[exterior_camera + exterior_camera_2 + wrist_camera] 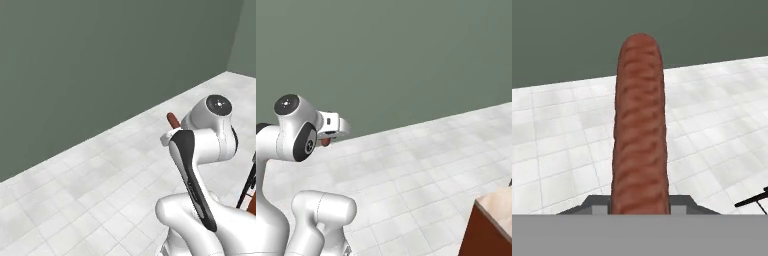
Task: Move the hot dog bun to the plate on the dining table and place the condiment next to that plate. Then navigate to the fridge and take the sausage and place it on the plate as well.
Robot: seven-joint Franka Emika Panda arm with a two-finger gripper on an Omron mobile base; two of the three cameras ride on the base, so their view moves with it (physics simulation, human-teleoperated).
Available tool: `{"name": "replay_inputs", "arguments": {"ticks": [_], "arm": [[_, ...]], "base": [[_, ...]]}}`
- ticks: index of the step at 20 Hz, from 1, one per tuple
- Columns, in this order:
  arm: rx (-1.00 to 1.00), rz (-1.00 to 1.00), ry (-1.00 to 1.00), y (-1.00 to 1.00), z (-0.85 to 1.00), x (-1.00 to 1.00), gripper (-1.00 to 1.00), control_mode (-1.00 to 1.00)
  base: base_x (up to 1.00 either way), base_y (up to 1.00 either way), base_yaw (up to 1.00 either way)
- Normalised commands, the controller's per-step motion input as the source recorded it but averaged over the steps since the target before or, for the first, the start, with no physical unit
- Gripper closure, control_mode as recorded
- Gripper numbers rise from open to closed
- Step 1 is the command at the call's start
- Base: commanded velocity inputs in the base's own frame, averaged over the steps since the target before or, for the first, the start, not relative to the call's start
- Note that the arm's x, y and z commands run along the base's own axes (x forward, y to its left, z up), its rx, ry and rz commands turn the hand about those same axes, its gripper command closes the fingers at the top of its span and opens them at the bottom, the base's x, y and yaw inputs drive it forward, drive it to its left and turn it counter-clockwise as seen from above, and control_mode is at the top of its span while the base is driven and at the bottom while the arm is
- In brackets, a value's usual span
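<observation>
Over pale tiled floor (75, 190) by a grey-green wall (100, 60), the end effector (640, 209) is clamped on the sausage (639, 125).

Home kitchen; tiled floor (75, 190); marble dining table (498, 202)

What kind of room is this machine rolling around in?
Probably a kitchen or dining area, though little shows: a pale tiled floor, a plain grey-green wall, and a corner of a marble-topped, wood-based dining table. The gripper carries a sausage, which suggests food work.
</observation>
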Motion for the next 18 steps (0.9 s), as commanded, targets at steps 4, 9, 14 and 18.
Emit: {"name": "replay_inputs", "arguments": {"ticks": [4,9,14,18], "arm": [[0.00,0.00,0.00,0.00,0.00,0.00,1.00,1.00],[0.00,0.00,0.00,0.00,0.00,0.00,1.00,1.00],[0.00,0.00,0.00,0.00,0.00,0.00,1.00,1.00],[0.00,0.00,0.00,0.00,0.00,0.00,1.00,1.00]], "base": [[0.55,0.71,-0.69],[0.52,0.73,-0.68],[0.55,0.83,-0.64],[0.57,0.77,-0.67]]}}
